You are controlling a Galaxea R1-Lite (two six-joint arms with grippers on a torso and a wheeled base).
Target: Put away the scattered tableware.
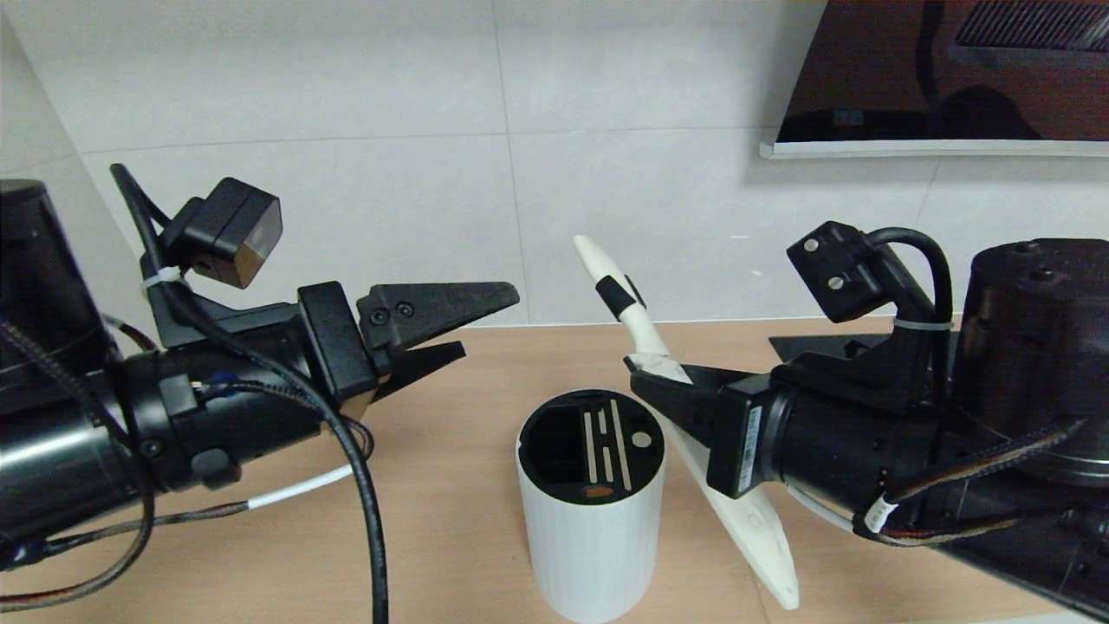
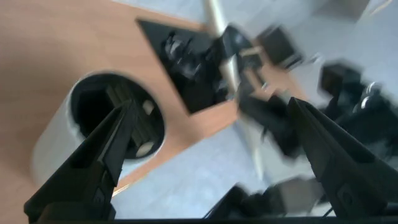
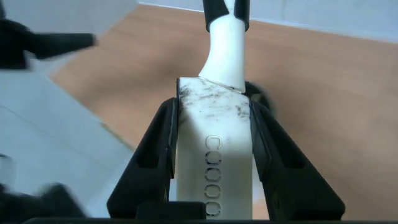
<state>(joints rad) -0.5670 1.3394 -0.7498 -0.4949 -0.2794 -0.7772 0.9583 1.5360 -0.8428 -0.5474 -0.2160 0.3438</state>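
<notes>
A white cylindrical holder (image 1: 589, 537) with a black slotted insert stands upright on the wooden counter between my arms. My right gripper (image 1: 648, 374) is shut on a long white knife-like utensil (image 1: 643, 328). The utensil is tilted, its black-banded handle up toward the wall and its flat end low beside the holder's right side. The right wrist view shows the flat white piece (image 3: 214, 143) clamped between both fingers of the right gripper (image 3: 214, 107). My left gripper (image 1: 489, 322) hovers open and holds nothing, up and left of the holder. The holder (image 2: 53, 140) appears partly behind one of its spread fingers (image 2: 99, 155).
A black cooktop (image 1: 806, 347) lies on the counter (image 1: 450, 537) at the right, behind my right arm. A dark range hood (image 1: 944, 78) hangs on the tiled wall at the upper right. Bare counter lies left of the holder.
</notes>
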